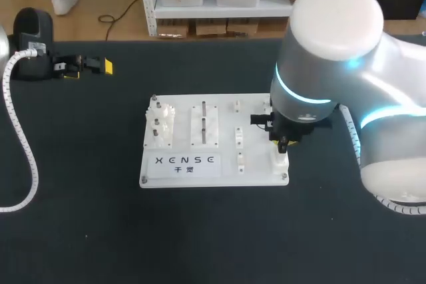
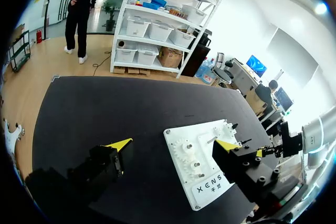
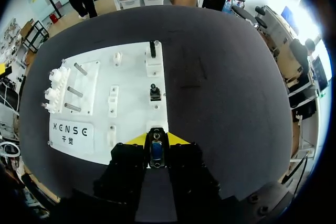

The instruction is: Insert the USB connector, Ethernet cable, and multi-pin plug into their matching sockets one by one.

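The white socket board (image 1: pixel 256 164) lies mid-table, also seen from the right wrist (image 3: pixel 131 77) and left wrist (image 2: pixel 181 140). My right gripper (image 1: pixel 283 143) hangs over the board's right column, above a white socket block (image 1: pixel 278 162) near the front edge. In its wrist view the right gripper (image 3: pixel 156 141) is shut on a small black-and-blue connector (image 3: pixel 156 151) held upright between the yellow tips. Ahead of it a black plug (image 3: pixel 155 93) stands in a white socket, and another black plug (image 3: pixel 153 49) stands further on. My left gripper (image 1: pixel 90 70) lies open and empty at the far left, its fingers (image 2: pixel 118 144) wide apart.
The board's left side carries white gears (image 1: pixel 163 124) and metal pegs (image 1: pixel 203 121). Small white blocks (image 1: pixel 238 138) line its middle column. A white corrugated hose (image 1: pixel 23 144) from the left arm curves over the table's left part.
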Tool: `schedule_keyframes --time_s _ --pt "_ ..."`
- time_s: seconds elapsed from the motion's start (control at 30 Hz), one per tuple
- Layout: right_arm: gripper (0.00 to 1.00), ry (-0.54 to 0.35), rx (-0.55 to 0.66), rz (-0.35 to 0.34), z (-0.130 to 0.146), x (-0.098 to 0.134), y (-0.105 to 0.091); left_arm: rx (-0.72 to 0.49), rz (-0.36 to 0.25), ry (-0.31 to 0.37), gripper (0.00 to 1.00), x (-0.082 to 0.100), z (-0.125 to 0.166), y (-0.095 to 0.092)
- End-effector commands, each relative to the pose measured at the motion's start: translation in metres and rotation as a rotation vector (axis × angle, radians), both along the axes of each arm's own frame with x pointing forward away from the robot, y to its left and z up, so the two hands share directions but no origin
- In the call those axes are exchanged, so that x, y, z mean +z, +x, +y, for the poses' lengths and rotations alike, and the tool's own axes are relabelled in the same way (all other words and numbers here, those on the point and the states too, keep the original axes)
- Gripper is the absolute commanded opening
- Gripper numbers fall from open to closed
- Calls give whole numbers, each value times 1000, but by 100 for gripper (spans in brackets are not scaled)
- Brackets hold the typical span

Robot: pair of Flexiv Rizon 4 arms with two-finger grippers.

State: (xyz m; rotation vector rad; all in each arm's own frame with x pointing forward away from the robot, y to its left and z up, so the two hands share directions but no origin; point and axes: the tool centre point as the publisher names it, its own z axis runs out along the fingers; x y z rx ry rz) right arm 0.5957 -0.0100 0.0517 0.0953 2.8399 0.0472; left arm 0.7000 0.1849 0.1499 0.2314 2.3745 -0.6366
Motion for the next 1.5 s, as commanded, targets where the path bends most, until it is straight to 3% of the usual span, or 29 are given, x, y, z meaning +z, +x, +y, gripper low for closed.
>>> schedule_keyframes --time_s 0.03,0.83,0.87,0.93,1.0,1.5 --pt "0 5 0 47 3 -31 5 0 0 0 100 0 0 0" --pt "0 -67 37 67 -3 -40 9 0 0 0 100 0 0 0" --pt "4 -68 35 66 -3 -39 9 0 0 0 100 0 0 0" --pt "44 -67 28 50 -4 -35 11 0 0 0 100 0 0 0" --pt "100 -71 22 29 -5 -29 14 0 0 0 100 0 0 0" --pt "100 -56 23 -62 -7 10 41 0 0 0 100 0 0 0"
